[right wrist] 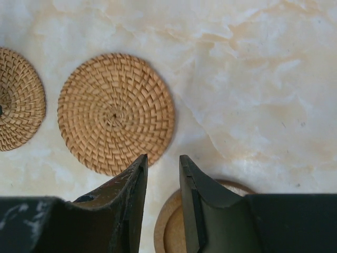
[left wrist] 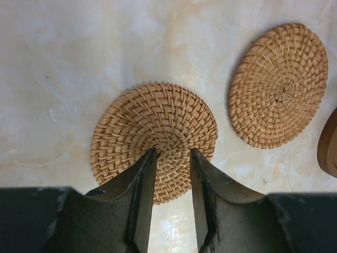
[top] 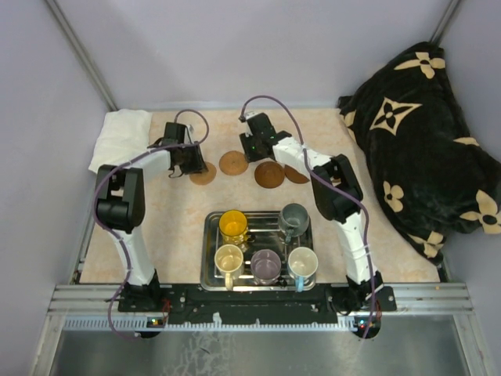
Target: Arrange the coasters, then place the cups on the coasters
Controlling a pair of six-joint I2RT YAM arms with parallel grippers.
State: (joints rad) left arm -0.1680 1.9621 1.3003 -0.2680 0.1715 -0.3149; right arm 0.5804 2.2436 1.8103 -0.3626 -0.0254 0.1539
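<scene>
Several round coasters lie in a row at the back of the table: a woven one (top: 205,175), a second woven one (top: 233,163), a darker one (top: 269,174) and one half hidden by the right arm (top: 297,175). My left gripper (top: 190,166) hovers over the leftmost woven coaster (left wrist: 154,138); its jaws (left wrist: 174,152) stand narrowly open with nothing between them. My right gripper (top: 252,149) (right wrist: 163,157) is also open and empty, between a woven coaster (right wrist: 116,113) and a smooth tan coaster (right wrist: 171,226). The cups stand in the tray: yellow (top: 233,225), dark grey-green (top: 294,218), cream (top: 228,258), purple (top: 266,265), white with blue handle (top: 302,263).
A steel tray (top: 207,252) sits at the near middle between the arm bases. A folded white cloth (top: 121,135) lies at the back left. A black blanket with cream flowers (top: 423,133) fills the right side. Grey walls close the back and sides.
</scene>
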